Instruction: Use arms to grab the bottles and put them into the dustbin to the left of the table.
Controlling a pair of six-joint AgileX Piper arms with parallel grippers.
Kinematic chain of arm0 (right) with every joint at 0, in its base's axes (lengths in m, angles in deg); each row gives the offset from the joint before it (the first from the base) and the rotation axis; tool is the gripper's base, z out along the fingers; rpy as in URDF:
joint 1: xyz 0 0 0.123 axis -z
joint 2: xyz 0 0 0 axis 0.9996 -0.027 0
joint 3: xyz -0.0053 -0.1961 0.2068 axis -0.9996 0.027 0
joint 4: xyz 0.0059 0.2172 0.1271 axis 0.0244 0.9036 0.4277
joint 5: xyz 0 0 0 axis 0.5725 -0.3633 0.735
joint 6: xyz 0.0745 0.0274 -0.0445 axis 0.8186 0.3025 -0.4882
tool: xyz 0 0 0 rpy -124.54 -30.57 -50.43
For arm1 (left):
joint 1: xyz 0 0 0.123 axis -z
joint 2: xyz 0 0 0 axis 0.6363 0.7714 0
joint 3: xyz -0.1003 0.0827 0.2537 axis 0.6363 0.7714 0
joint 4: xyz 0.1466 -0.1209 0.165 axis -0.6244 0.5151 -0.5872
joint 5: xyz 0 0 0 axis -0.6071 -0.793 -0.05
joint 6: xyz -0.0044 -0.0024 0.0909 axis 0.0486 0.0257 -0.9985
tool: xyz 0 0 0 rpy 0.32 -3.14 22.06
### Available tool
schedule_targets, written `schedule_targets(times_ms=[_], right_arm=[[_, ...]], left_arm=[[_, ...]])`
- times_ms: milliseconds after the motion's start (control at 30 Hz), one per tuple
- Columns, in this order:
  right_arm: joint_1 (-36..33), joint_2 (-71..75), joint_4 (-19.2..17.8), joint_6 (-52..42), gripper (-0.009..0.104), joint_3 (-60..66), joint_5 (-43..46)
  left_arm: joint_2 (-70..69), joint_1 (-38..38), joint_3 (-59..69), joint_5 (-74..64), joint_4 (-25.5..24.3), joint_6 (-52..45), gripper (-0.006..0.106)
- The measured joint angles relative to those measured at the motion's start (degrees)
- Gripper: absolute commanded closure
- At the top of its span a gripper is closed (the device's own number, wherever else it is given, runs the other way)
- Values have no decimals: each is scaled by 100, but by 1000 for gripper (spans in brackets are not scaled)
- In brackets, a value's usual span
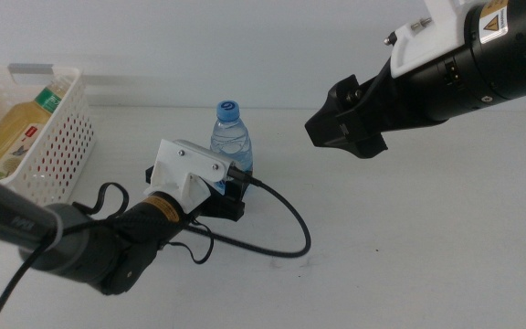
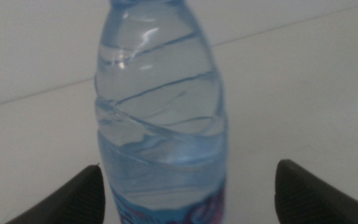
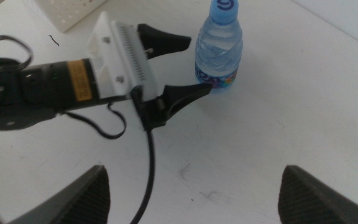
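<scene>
The clear water bottle (image 1: 231,135) with a blue cap stands upright on the white table (image 1: 427,238). My left gripper (image 1: 229,183) is open at the bottle's base, its jaws not yet around it. In the left wrist view the bottle (image 2: 160,124) is just ahead of the jaws of the left gripper (image 2: 190,167). The right wrist view shows the bottle (image 3: 219,53) with the left gripper (image 3: 199,65) at it. My right gripper (image 1: 336,123) is open, high above the table to the right; its own jaws (image 3: 194,177) are empty. The yellow juice bottle (image 1: 16,137) lies in the white dustbin (image 1: 67,137). The red can is out of view.
The dustbin stands at the table's left edge, and its corner shows in the right wrist view (image 3: 73,12). A black cable (image 1: 290,224) loops from the left arm over the table in front of the bottle.
</scene>
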Motion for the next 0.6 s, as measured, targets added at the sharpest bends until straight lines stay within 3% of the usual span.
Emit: schedule_targets(times_ms=[500,600], right_arm=[[0,0,0,0,23,0,0],[0,0,0,0,23,0,0]], left_arm=[[1221,-247,-1415,39,-391,319,7],[1406,-247,-1573,39,-381,418,13]])
